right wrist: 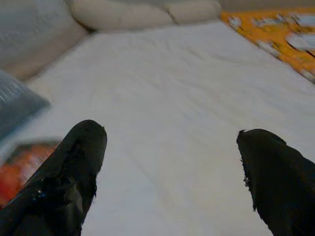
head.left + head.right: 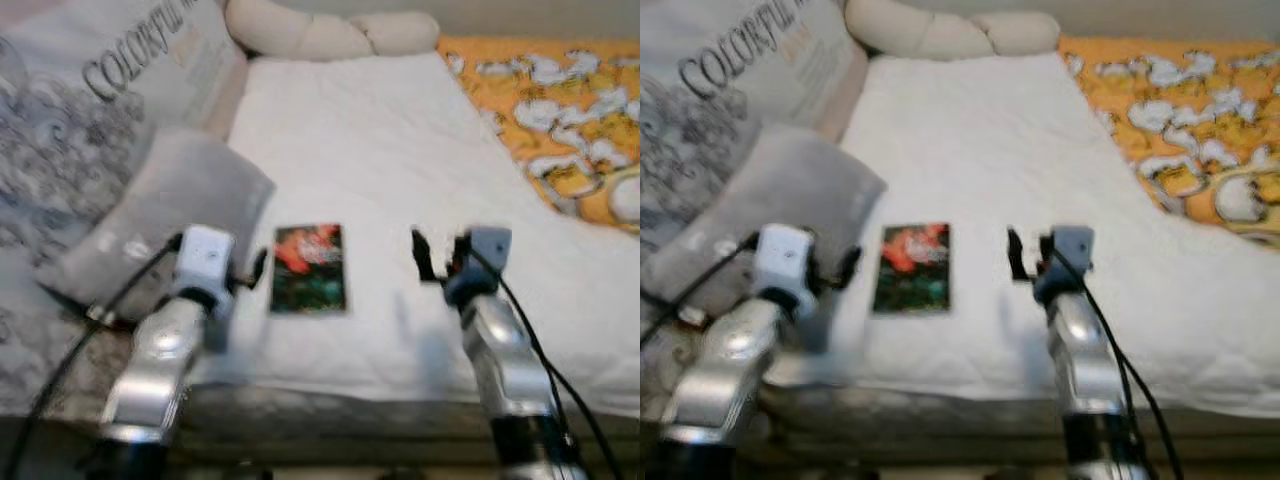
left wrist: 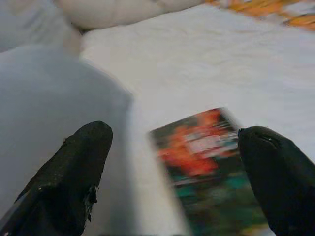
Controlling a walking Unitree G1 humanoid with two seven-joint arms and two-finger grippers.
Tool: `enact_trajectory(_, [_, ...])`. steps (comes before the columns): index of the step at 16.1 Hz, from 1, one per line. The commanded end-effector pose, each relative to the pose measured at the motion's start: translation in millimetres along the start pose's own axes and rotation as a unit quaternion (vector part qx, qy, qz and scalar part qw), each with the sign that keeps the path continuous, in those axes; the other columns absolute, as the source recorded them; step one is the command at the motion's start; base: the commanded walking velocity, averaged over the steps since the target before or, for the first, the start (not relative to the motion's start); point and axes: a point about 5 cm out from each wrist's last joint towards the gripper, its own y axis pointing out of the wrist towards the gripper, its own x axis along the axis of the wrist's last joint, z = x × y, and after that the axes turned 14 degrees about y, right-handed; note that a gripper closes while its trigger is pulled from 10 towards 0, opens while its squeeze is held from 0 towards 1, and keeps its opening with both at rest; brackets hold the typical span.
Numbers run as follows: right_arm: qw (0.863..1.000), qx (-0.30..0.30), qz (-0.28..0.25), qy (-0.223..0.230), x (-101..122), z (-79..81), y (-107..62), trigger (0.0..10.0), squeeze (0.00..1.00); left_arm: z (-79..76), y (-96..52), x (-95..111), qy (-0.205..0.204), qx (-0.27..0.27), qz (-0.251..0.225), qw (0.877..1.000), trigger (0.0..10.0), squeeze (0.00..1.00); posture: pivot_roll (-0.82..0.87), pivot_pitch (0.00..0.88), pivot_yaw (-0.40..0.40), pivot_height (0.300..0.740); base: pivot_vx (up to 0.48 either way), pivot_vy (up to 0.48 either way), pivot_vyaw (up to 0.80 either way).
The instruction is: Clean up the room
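**Both grippers held over bed edge, book between them**

A thin rectangular book with a dark green and red cover (image 2: 309, 268) is seen lying flat on the white quilted bed cover (image 2: 350, 130), near its front edge. The left gripper (image 3: 172, 182) is held just left of the book, fingers spread wide, nothing gripped. The right gripper (image 1: 172, 177) is held to the book's right, apart from it, fingers likewise wide and empty. A grey rectangular cushion (image 2: 165, 215) lies beside the book's left. An orange patterned blanket (image 2: 550, 110) covers the far right.
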Motion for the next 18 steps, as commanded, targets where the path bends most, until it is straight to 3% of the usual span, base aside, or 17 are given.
enact_trajectory(1, [1.000, 0.015, -0.017, -0.008, 7, 9.8, 3.0, 10.0, 1.00, 7.3, 1.9, 1, 0.016, 0.010, 0.001, 1.000, 10.0, 0.00, -0.06, 0.000, 0.030, 0.740, 0.000, -0.334, 0.00])
enact_trajectory(5, [0.999, 0.033, -0.024, -0.006, 13, 21.6, 7.3, 10.0, 1.00, 11.8, 7.4, 0, 0.020, 0.021, 0.004, 1.000, 10.0, 0.00, -0.06, 0.000, 0.024, 0.740, 0.000, -0.335, 0.00])
enact_trajectory(15, [0.999, 0.026, -0.012, -0.017, 11, 15.9, 8.1, 10.0, 1.00, 12.5, 11.8, -3, 0.028, 0.029, 0.017, 0.999, 10.0, 0.00, -0.05, 0.000, 0.024, 0.740, 0.000, -0.336, 0.45])
enact_trajectory(18, [0.999, 0.029, -0.007, -0.022, 10, 16.7, 8.1, 10.0, 1.00, 12.8, 12.7, -3, 0.026, 0.031, 0.018, 0.999, 10.0, 0.00, -0.06, 0.000, 0.019, 0.740, 0.000, -0.335, 0.00])
